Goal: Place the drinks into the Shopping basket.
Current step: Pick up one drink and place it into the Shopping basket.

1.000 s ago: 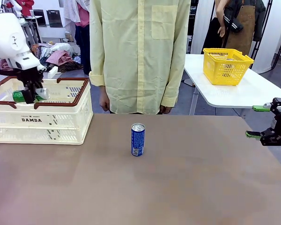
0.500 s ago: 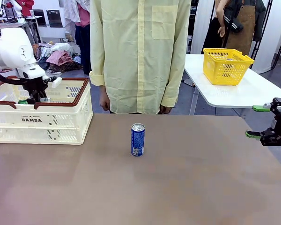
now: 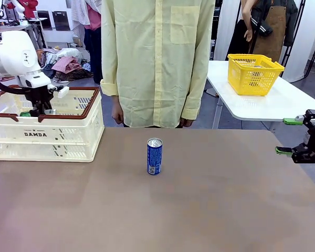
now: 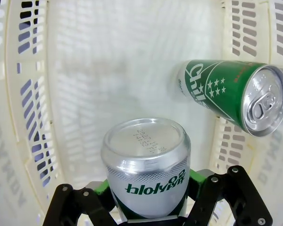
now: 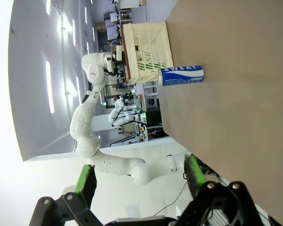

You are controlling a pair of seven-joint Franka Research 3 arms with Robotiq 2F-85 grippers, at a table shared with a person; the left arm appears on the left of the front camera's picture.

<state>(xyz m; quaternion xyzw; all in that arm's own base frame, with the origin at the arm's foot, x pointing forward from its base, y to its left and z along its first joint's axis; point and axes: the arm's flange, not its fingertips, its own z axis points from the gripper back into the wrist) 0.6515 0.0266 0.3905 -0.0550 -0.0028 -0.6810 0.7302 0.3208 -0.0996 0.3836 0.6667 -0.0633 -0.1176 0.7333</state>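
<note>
Front view: left hand is inside the Shopping basket, marked "DAMDA". A blue can stands on the counter.
Left wrist view: left hand is clenched on a silver-based can. Advise releasing low, clear of the lying green can, lettered "Chil…".
Right wrist view: right hand is released. The blue can reads "SWEAT".

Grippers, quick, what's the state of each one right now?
Left gripper: closed on a green-and-silver can, down inside the Shopping basket.
Right gripper: open, fingers holding nothing.
</note>
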